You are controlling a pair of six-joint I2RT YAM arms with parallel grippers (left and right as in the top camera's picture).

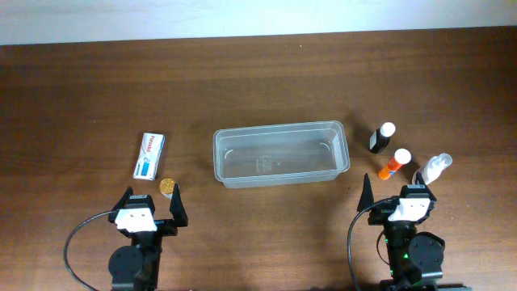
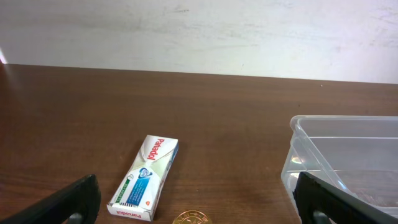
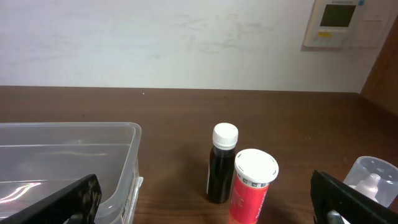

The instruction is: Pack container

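The clear plastic container (image 1: 280,153) sits empty at the table's middle; it also shows in the left wrist view (image 2: 348,162) and the right wrist view (image 3: 68,165). A white Panadol box (image 1: 150,155) (image 2: 146,177) and a gold coin (image 1: 167,187) (image 2: 193,218) lie left of it. A dark bottle with a white cap (image 1: 381,138) (image 3: 221,165), an orange tube with a white cap (image 1: 395,164) (image 3: 252,186) and a clear spray bottle (image 1: 432,169) (image 3: 373,180) stand right of it. My left gripper (image 1: 150,202) (image 2: 199,202) is open and empty just short of the coin. My right gripper (image 1: 396,194) (image 3: 208,202) is open and empty near the bottles.
The brown wooden table (image 1: 266,81) reaches back to a white wall (image 2: 199,31). A white wall device (image 3: 339,23) hangs at the far right. Black cables run from both arm bases at the front edge.
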